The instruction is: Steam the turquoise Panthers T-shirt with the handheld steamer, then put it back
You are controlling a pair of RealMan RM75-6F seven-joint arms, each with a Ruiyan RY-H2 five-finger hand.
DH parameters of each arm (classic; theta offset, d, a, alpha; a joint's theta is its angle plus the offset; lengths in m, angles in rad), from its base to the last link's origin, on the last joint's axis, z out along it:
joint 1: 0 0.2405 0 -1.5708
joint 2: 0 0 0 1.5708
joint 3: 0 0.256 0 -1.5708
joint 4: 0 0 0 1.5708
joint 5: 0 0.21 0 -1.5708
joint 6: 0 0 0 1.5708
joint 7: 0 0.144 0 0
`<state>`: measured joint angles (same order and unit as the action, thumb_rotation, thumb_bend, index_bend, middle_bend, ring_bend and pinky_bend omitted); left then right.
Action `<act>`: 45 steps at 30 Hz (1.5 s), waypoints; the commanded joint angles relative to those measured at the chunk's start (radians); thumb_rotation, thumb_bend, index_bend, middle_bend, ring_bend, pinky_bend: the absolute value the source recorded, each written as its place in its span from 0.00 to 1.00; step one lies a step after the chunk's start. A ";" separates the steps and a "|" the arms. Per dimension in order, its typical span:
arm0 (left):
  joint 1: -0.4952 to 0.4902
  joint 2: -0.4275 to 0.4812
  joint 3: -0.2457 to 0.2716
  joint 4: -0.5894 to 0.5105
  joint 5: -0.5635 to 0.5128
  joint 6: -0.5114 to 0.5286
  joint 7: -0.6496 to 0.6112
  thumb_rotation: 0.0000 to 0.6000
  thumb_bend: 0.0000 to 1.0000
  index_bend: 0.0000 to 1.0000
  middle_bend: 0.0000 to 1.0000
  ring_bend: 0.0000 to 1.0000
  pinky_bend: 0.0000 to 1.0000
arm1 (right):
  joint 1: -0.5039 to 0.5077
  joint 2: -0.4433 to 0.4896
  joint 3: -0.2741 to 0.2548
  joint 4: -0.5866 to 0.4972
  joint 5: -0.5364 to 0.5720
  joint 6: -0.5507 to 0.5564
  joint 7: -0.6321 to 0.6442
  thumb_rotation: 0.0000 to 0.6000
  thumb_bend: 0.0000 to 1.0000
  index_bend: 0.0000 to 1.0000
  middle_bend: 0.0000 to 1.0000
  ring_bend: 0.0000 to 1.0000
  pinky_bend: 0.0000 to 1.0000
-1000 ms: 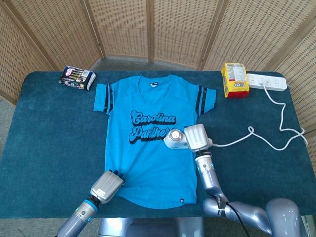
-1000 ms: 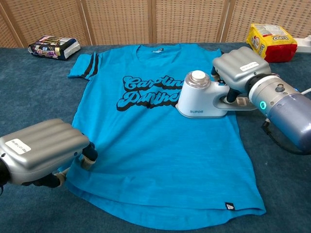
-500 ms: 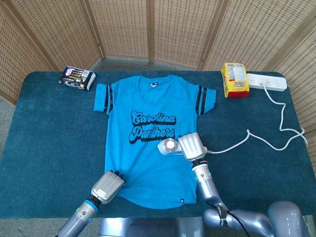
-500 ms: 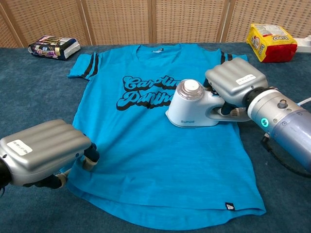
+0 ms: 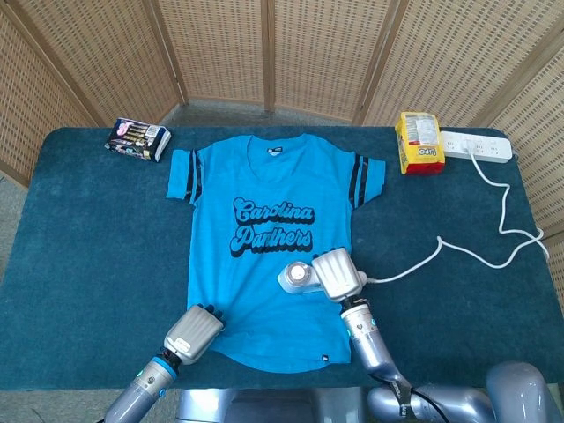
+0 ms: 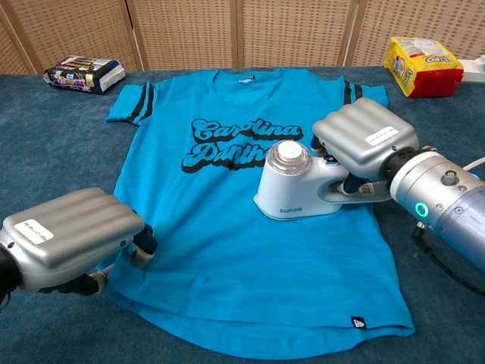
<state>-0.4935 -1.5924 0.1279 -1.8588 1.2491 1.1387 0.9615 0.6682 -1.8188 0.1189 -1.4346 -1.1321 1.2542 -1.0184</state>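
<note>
Lettering on the turquoise T-shirt point(image 6: 227, 227), spread flat on the table point(image 5: 79, 238), reads "Carolina Panthers". The right hand point(image 6: 365, 138) grasps the white steamer point(image 6: 292, 186), marked "SUPOR", standing on the shirt below the print. The left hand point(image 6: 68, 236) presses the hem, fingers curled.

High head view down, low near chest view, shared T-shirt point(image 5: 264, 238).
</note>
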 commanded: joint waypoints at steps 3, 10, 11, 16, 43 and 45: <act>-0.001 -0.001 -0.001 0.000 -0.003 -0.001 0.000 1.00 0.48 0.66 0.51 0.45 0.58 | 0.012 -0.003 0.019 0.025 0.008 -0.017 -0.006 1.00 0.27 0.78 0.77 0.80 0.73; -0.001 -0.003 -0.003 0.003 -0.010 0.000 0.001 1.00 0.48 0.66 0.51 0.45 0.58 | 0.033 -0.015 0.056 0.099 0.019 -0.038 0.012 1.00 0.27 0.78 0.77 0.80 0.73; -0.001 -0.003 -0.003 0.004 -0.011 -0.001 0.001 1.00 0.48 0.66 0.51 0.45 0.58 | 0.036 -0.016 0.061 0.109 0.021 -0.041 0.015 1.00 0.27 0.78 0.77 0.80 0.73; -0.002 -0.005 -0.005 0.005 -0.017 -0.001 0.003 1.00 0.48 0.66 0.51 0.45 0.58 | 0.051 -0.024 0.085 0.163 0.035 -0.061 0.036 1.00 0.27 0.78 0.77 0.80 0.73; -0.007 -0.011 -0.005 0.007 -0.027 0.003 0.008 1.00 0.48 0.66 0.51 0.45 0.58 | 0.080 -0.016 0.092 0.215 0.062 -0.096 0.041 1.00 0.26 0.78 0.77 0.80 0.73; -0.007 -0.011 -0.005 0.007 -0.028 0.004 0.008 1.00 0.48 0.66 0.51 0.45 0.58 | 0.075 -0.009 0.081 0.194 0.056 -0.092 0.035 1.00 0.26 0.78 0.77 0.80 0.73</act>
<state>-0.5010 -1.6038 0.1231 -1.8519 1.2215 1.1424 0.9694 0.7484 -1.8346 0.2098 -1.2266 -1.0706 1.1580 -0.9768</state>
